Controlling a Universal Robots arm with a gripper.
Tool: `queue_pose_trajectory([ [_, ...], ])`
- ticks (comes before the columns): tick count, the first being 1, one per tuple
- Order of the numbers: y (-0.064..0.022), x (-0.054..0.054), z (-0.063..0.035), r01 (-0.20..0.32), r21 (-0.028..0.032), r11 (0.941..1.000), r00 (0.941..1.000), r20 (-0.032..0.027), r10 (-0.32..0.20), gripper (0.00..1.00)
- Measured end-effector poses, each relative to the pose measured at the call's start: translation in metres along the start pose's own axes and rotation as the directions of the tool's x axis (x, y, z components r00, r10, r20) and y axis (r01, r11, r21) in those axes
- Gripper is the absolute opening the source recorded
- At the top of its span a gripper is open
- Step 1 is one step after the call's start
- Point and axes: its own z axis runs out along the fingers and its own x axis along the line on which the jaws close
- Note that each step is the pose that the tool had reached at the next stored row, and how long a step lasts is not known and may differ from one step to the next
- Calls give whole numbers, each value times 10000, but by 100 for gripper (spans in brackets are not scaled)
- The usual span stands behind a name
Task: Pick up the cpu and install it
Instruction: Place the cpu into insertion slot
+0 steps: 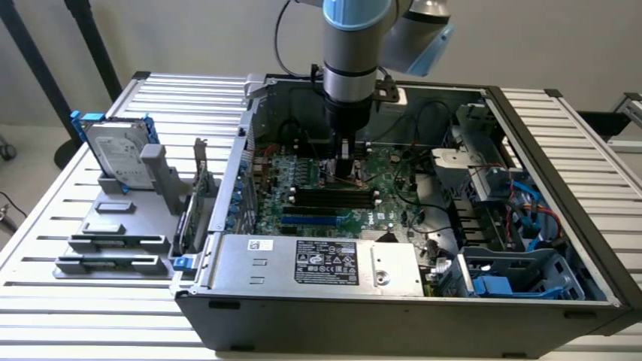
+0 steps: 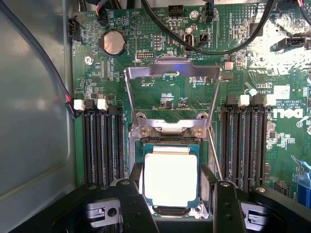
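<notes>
The cpu [image 2: 170, 177], a small square chip with a silvery top, lies level in or just over the motherboard's socket [image 2: 167, 132]. My gripper [image 2: 171, 191] reaches down into the open computer case [image 1: 561, 226]. Its black fingers [image 2: 132, 194] press against two opposite edges of the chip, so it is shut on the chip. The socket's metal load plate [image 2: 170, 73] stands flipped open behind the chip. In the exterior view the gripper [image 1: 346, 174] hangs straight down over the middle of the green motherboard [image 1: 301, 214], hiding the chip.
Black memory slots [image 2: 102, 145] flank the socket on both sides. Black cables [image 2: 204, 46] loop over the board. A power supply [image 1: 321, 263] fills the case's front. On the exterior view's left, a grey rack [image 1: 120, 226] holds a hard drive [image 1: 116, 154] with a blue bracket.
</notes>
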Motion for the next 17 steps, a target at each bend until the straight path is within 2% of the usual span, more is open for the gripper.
queue_pose_trajectory([
  [4,-21,-2,8,5,-68,10000,10000,24,-5,55],
  [9,-28,-3,27,17,-224,9997,10000,51,-16,55],
  [11,-34,-4,30,18,-248,9997,10000,55,-17,55],
  [17,-51,-5,43,21,-269,9996,10000,66,-19,55],
])
